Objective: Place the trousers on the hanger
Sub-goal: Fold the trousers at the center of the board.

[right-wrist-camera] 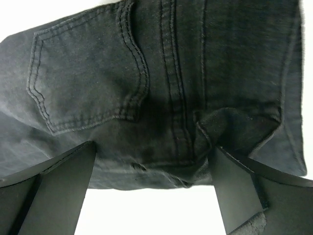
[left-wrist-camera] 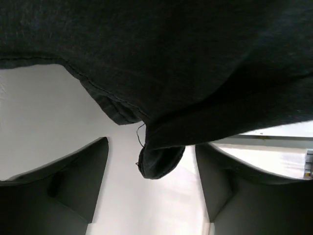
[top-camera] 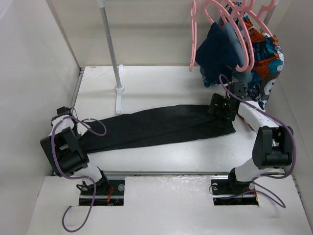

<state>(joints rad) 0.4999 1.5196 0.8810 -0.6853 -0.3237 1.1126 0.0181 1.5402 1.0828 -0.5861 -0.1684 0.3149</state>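
The black trousers (top-camera: 156, 126) lie flat across the table, leg ends at the left and waist at the right. My left gripper (top-camera: 79, 131) is open at the leg ends. In the left wrist view the hem (left-wrist-camera: 161, 161) hangs between the spread fingers (left-wrist-camera: 83, 171) of that gripper (left-wrist-camera: 151, 147), not pinched. My right gripper (top-camera: 220, 105) is open over the waist end. The right wrist view shows that gripper (right-wrist-camera: 152, 147) with a back pocket (right-wrist-camera: 83, 83) and the waistband (right-wrist-camera: 146, 171) between its fingers. A bare pink hanger (top-camera: 193, 39) hangs on the rail at the back right.
More pink hangers hold a navy garment (top-camera: 217, 54) and a patterned blue-orange garment (top-camera: 266, 63) just behind the right gripper. A white rack pole (top-camera: 110, 44) stands on its base (top-camera: 119, 95) at the back left. White walls enclose the table on the left, back and right.
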